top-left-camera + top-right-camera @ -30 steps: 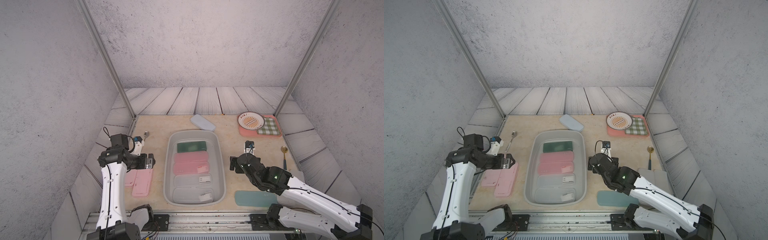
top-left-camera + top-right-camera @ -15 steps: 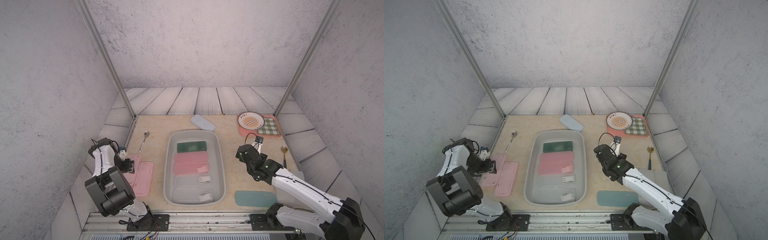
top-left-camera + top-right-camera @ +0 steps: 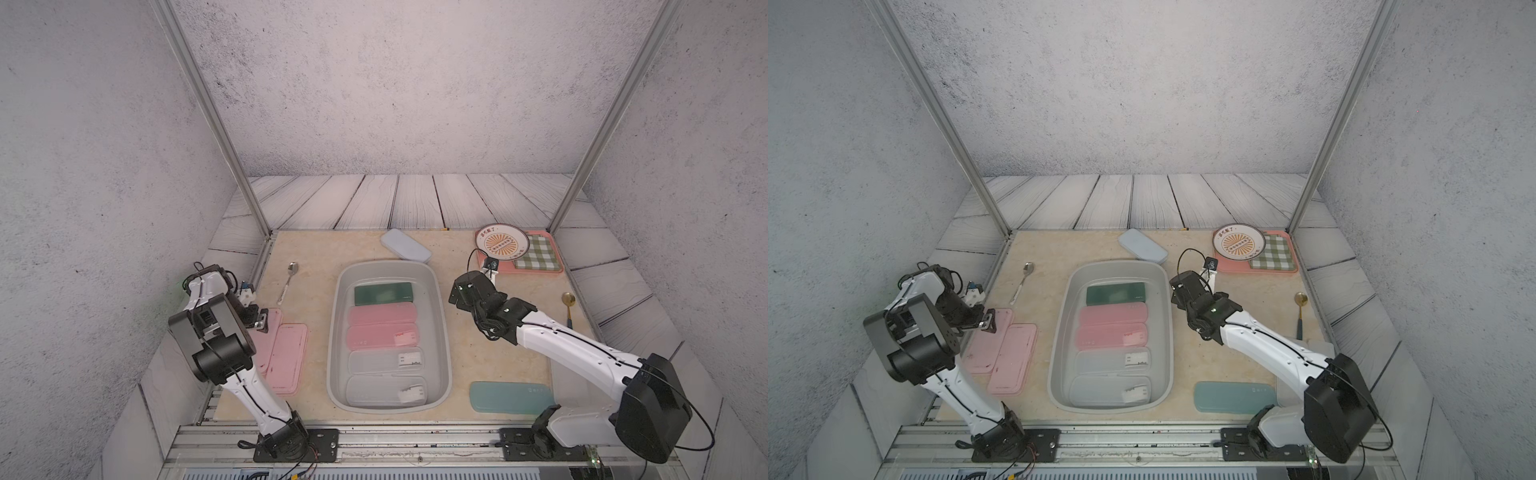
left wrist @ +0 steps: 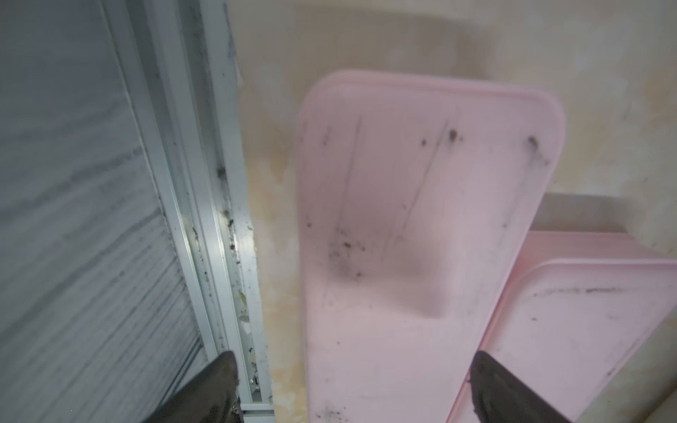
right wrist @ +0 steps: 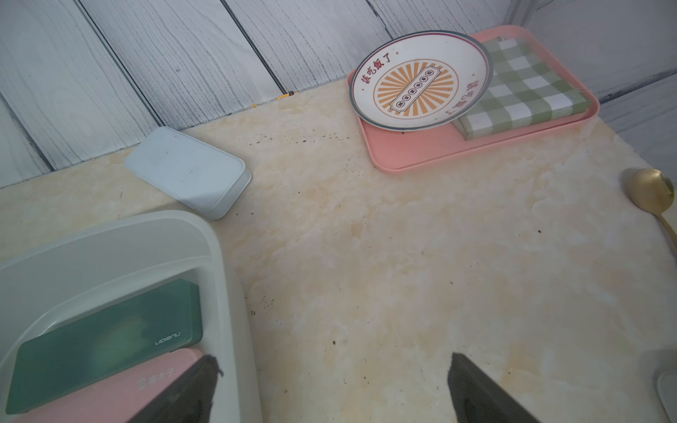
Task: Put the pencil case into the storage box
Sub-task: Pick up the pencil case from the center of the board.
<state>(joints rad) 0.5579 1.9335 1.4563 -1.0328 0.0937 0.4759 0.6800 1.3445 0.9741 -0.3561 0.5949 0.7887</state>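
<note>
Pink pencil case (image 4: 403, 238) flat on the table (image 4: 604, 55), below and between the wide-spread jaws of the left gripper (image 4: 353, 360), untouched. Second pink case (image 4: 586, 329) touching it beyond one fingertip; metal rail (image 4: 219, 219) under the other. Rim of the storage box (image 5: 227, 293) by the left fingertip of the gaping, empty right gripper (image 5: 333, 360); open table between its jaws.

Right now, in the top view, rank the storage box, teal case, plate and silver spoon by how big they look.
1. storage box
2. teal case, though it lies nearer the camera than the plate
3. plate
4. silver spoon
</note>
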